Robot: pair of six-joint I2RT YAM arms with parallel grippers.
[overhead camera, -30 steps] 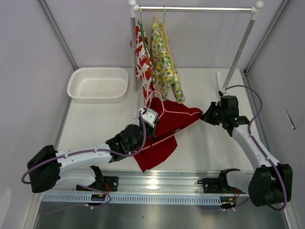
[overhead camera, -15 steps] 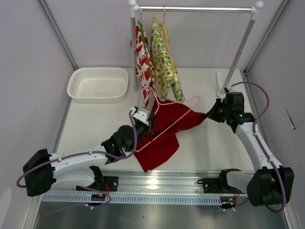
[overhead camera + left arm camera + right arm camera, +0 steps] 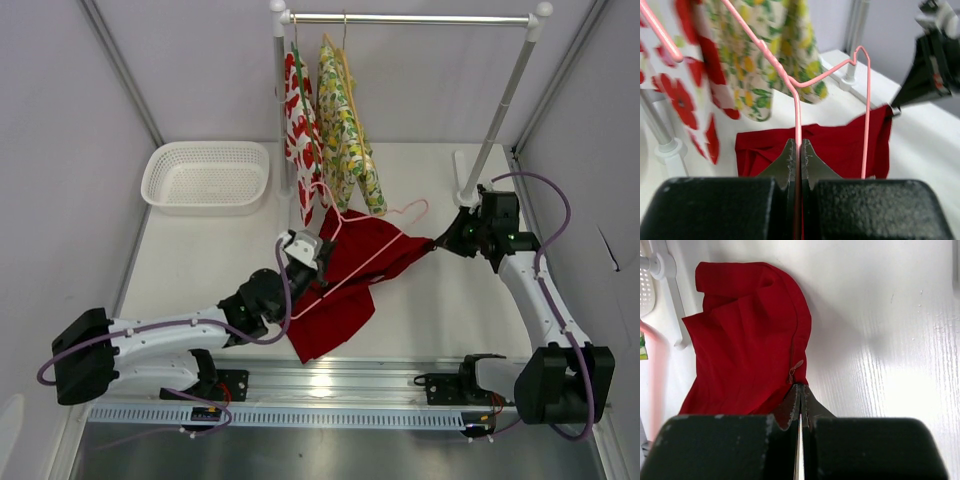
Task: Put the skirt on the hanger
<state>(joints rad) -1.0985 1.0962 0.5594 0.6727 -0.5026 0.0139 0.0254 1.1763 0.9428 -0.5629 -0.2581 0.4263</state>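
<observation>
**Skirt and hanger, mid-task:** The red skirt [image 3: 335, 300] is seen lying mid-bench between the two arms, its right corner lifted and drawn taut to the right. The pink hanger [image 3: 797, 115] is held tilted just above it. The thin wire could be twisted or slipped out of its narrow hold if cloth is dragged across it. The pinched corner could be tugged free if more tension is applied. The hanger's far end could be snagged on the printed garments [image 3: 345, 140] hung behind. The left jaws are clamped together on the hanger's wire; the right jaws are pressed together on the skirt's edge.
</observation>
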